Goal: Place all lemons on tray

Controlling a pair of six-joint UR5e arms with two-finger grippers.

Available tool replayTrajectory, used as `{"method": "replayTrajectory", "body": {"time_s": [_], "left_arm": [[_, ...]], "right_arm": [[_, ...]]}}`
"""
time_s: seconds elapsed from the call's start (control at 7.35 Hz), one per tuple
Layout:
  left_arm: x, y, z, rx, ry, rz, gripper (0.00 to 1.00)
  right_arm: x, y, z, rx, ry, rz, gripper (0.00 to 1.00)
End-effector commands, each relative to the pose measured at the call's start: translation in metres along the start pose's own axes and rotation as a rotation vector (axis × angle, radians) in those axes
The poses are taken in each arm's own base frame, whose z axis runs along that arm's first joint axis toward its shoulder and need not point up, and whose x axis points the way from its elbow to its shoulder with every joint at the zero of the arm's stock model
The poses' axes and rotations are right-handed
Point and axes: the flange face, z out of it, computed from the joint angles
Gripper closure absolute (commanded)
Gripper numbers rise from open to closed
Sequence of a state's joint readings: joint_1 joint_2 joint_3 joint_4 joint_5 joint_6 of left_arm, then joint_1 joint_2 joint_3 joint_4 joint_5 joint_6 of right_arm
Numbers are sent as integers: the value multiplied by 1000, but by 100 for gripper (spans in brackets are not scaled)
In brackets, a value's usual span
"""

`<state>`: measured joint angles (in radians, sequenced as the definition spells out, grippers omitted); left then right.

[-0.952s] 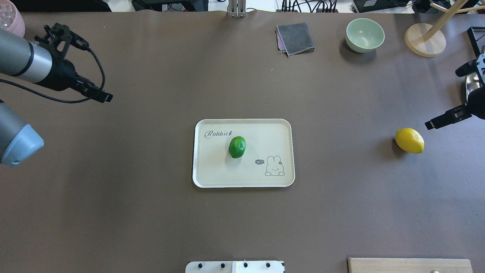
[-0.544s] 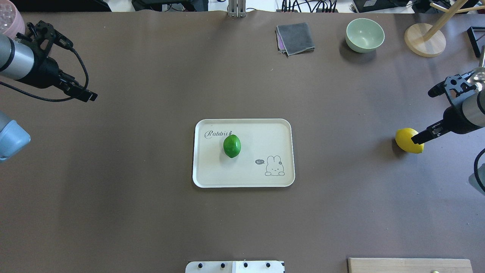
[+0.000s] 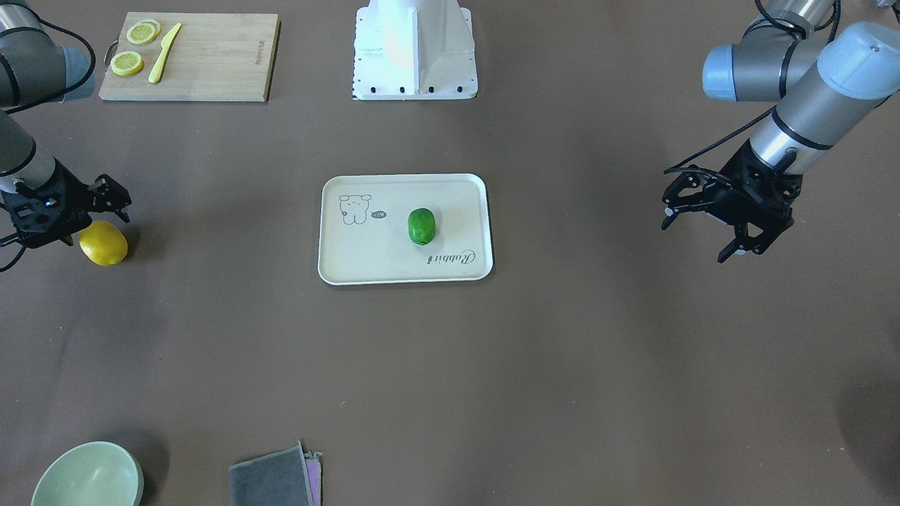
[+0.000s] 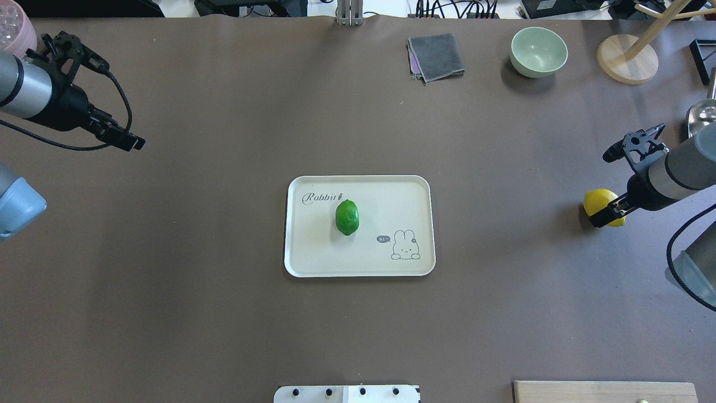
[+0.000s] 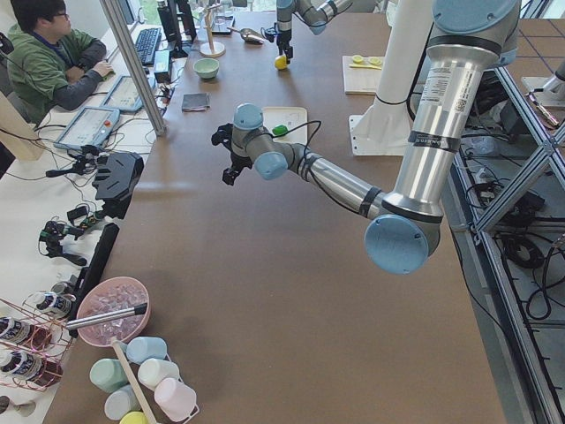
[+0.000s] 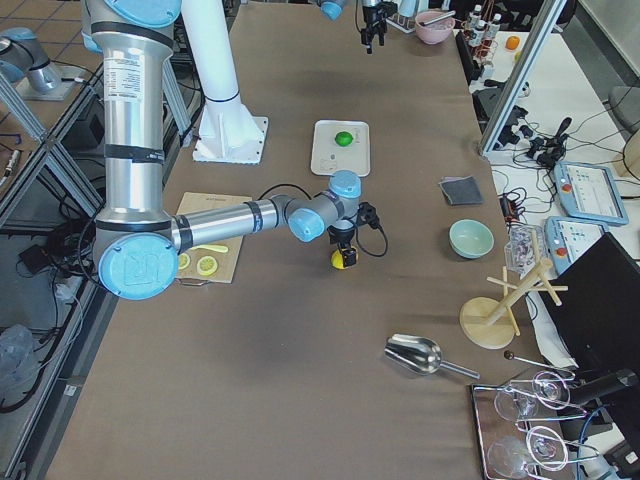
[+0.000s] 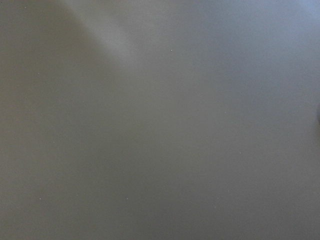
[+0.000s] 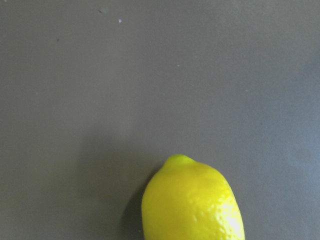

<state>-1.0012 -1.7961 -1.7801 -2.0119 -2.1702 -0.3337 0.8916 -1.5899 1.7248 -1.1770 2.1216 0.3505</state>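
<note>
The glossy green lemon (image 4: 347, 218) lies on the cream "Rabbit" tray (image 4: 358, 267) at mid-table; it also shows in the front-facing view (image 3: 422, 225) on the tray (image 3: 394, 263). The bright yellow lemon (image 4: 596, 200) rests on the brown table at the right, also seen in the front-facing view (image 3: 104, 244) and the right wrist view (image 8: 192, 205). My right gripper (image 3: 70, 226) is open, just over the yellow lemon, partly covering it from above (image 4: 605, 216). My left gripper (image 3: 697, 239) is open and empty, far to the tray's left, above bare table (image 4: 127, 141).
A green bowl (image 4: 538, 51), a folded grey cloth (image 4: 436, 56) and a wooden stand (image 4: 626, 59) sit along the far edge. A metal scoop (image 4: 702, 112) lies at the right edge. A cutting board (image 3: 211, 60) with lemon slices and a yellow knife is near the robot base.
My right gripper has swung in and down over the yellow lemon. The green lemon has rocked slightly on the tray. My left arm drew back to the left, then held still.
</note>
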Motion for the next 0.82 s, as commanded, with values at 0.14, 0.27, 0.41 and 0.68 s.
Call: {"method": "replayTrajectory", "body": {"time_s": [0.14, 0.27, 0.41, 0.68], "left_arm": [[1, -1, 0, 6, 2, 1, 1], [1, -1, 2, 4, 2, 1, 1], [0, 0, 2, 3, 2, 0, 1], [0, 1, 2, 1, 3, -4, 1]], "right_arm": [[-11, -18, 6, 2, -11, -29, 83], [-21, -22, -4, 18, -27, -42, 100], [-42, -30, -32, 69, -44, -51, 100], [-111, -82, -53, 92, -101, 124, 100]]}}
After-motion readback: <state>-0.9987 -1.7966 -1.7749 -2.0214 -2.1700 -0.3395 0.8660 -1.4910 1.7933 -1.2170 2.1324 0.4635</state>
